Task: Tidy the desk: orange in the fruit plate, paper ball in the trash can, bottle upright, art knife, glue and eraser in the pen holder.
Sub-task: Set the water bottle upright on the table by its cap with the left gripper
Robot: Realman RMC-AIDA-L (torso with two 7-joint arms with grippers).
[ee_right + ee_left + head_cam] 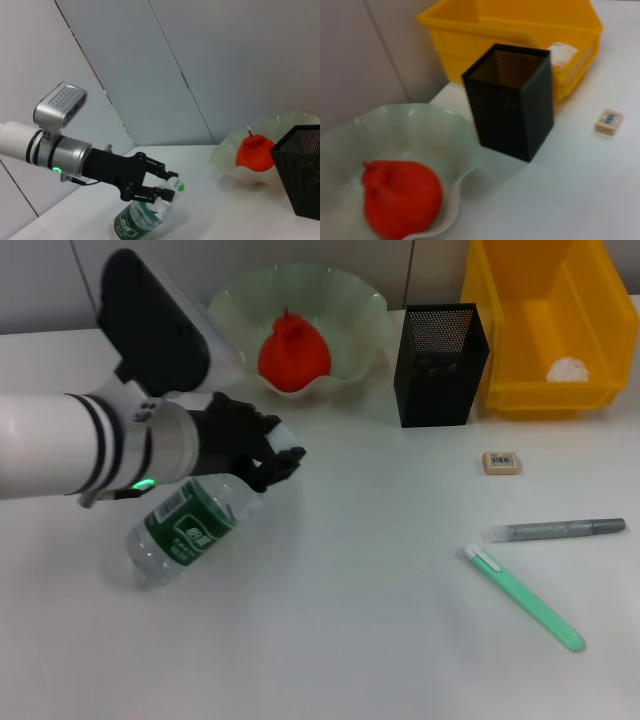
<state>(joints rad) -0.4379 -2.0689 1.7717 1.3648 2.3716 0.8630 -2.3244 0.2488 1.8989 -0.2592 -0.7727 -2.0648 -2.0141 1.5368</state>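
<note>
One arm is at work: the left gripper (pixel 285 462), black-fingered on a white forearm, reaches in over the white table (pixel 350 640) and is part open at the neck of the clear plastic water bottle with a dark green label (pixel 185 530). The bottle is tilted, its base low toward the robot and its white cap (pixel 172 184) raised between the fingers (pixel 159 167). The right gripper does not appear in any view.

The red-orange knobbly orange (pixel 294 355) lies inside the pale green translucent fruit plate with a wavy rim (pixel 235 295) at the far side of the table. Just beside the plate stands the black square mesh pen holder (pixel 440 365), upright. Next to it, at the far right, is the bright yellow rectangular trash can (pixel 510 340), with the small white crumpled paper ball (pixel 568 370) resting inside.

The small beige eraser with a barcode label (pixel 501 462) lies on the table near the pen holder, apart from it. Nearer the robot lie a grey pen-shaped stick (pixel 555 530) and a mint-green slim art knife (pixel 525 598), close together but not touching.
</note>
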